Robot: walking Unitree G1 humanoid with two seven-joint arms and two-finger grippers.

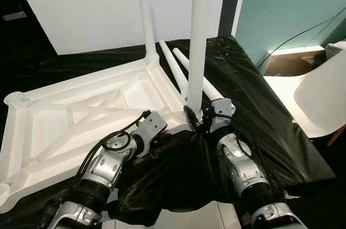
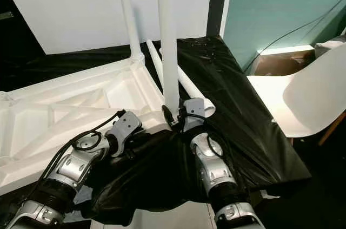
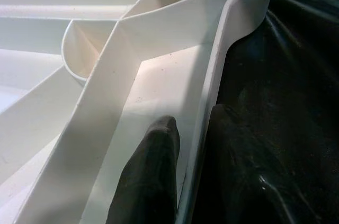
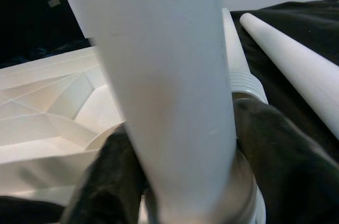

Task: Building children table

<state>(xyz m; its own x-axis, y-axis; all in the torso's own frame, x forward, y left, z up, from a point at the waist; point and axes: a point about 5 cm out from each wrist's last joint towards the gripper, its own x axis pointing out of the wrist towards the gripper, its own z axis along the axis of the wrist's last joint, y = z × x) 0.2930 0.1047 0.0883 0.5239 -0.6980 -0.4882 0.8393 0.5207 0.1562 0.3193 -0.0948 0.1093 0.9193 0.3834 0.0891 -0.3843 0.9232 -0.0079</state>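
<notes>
Now right hand [image 1: 195, 116] grips upright leg [image 1: 197, 39].

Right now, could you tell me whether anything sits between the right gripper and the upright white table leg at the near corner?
Nothing visible does. The right gripper already has its fingers closed around the base of the upright white plastic leg, where it meets the overturned white tabletop.

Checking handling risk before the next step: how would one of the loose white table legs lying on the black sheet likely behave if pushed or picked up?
The loose leg is a smooth round taper, so a nudge would probably roll it, curving toward its thin end. It looks like rigid moulded plastic, likely stiff and fairly light. Its glossy surface may slip between the fingers.
</notes>
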